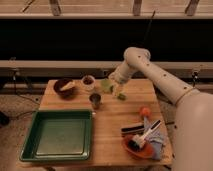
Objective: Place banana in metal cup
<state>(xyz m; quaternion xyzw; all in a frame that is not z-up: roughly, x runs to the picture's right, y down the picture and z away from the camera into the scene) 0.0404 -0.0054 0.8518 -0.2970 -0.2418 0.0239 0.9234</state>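
Observation:
The pale yellow banana (68, 85) lies in the dark brown bowl (64, 88) at the table's back left. The small dark metal cup (95, 100) stands upright in front of and to the right of that bowl. My gripper (115, 88) hangs over the back middle of the table, right of the metal cup and well right of the banana. It is open and holds nothing. It sits beside a green vegetable-like item (107, 86).
A cream-white cup (88, 81) stands behind the metal cup. A large green tray (60, 135) fills the front left. An orange ball (144, 111) and a red plate (138, 147) with utensils and a cloth lie at the front right.

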